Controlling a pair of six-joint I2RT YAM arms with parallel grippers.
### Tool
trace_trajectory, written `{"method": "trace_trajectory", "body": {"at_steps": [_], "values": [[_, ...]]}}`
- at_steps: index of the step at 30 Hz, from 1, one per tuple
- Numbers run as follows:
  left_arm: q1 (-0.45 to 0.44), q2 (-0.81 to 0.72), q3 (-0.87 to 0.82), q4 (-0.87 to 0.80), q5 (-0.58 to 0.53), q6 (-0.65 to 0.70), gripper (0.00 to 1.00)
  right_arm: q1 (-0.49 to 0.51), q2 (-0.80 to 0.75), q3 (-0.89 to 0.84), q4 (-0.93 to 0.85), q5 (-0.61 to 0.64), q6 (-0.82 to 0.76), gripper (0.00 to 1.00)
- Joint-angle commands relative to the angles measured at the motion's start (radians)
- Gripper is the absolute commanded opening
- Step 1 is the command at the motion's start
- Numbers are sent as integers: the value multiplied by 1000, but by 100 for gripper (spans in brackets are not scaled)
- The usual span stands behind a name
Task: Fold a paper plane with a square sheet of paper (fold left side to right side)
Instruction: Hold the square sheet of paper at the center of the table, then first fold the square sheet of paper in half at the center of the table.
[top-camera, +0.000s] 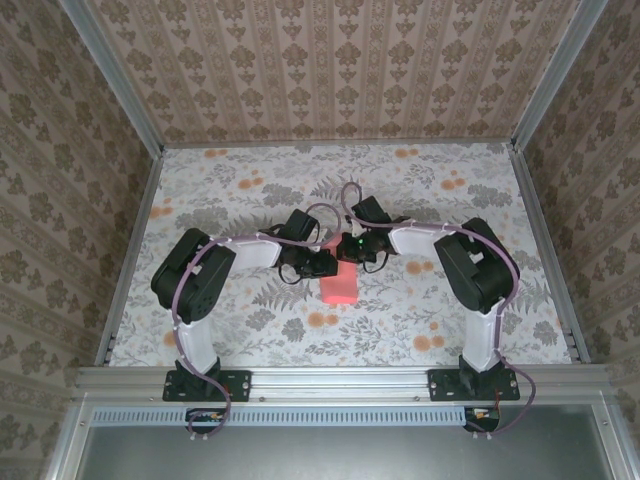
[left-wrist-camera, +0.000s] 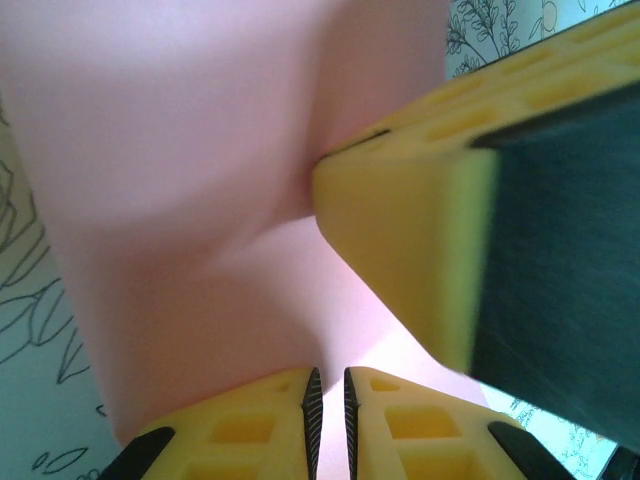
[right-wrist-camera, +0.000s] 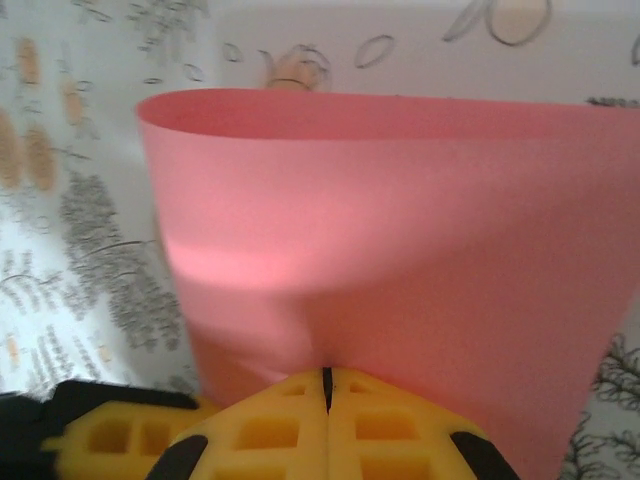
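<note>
The salmon-pink square sheet of paper (top-camera: 338, 288) lies mid-table, its far end lifted between both grippers. My right gripper (top-camera: 352, 250) is shut on the sheet, and its jaws (right-wrist-camera: 326, 372) meet with no gap. The paper rises from them in a curved, bowed wall. My left gripper (top-camera: 322, 263) comes in from the left. Its jaws (left-wrist-camera: 328, 376) stand a narrow slit apart with the pink paper (left-wrist-camera: 180, 150) showing through it, not pinched. The right gripper's yellow finger (left-wrist-camera: 400, 240) shows close by in the left wrist view.
A floral tablecloth (top-camera: 240, 190) covers the table, with metal rails (top-camera: 130, 250) along both sides and patterned walls behind. The two arms' elbows (top-camera: 190, 275) stand out to the left and right of the sheet. The left gripper's finger (right-wrist-camera: 110, 435) sits beside my right jaws.
</note>
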Motion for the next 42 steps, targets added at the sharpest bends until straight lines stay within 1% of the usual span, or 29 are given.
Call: {"method": "trace_trajectory", "body": {"at_steps": [1, 6, 20, 42], "values": [[-18, 18, -19, -54, -34, -8, 18, -2, 43, 29, -109, 48, -21, 4], [-22, -7, -46, -53, -30, -9, 18, -3, 76, 42, -151, 64, -25, 4], [-50, -104, -156, -40, -33, -45, 18, -16, 98, 60, -166, 73, -34, 3], [-154, -251, -311, -38, -118, -161, 19, -17, 103, 62, -181, 70, -45, 3]]}}
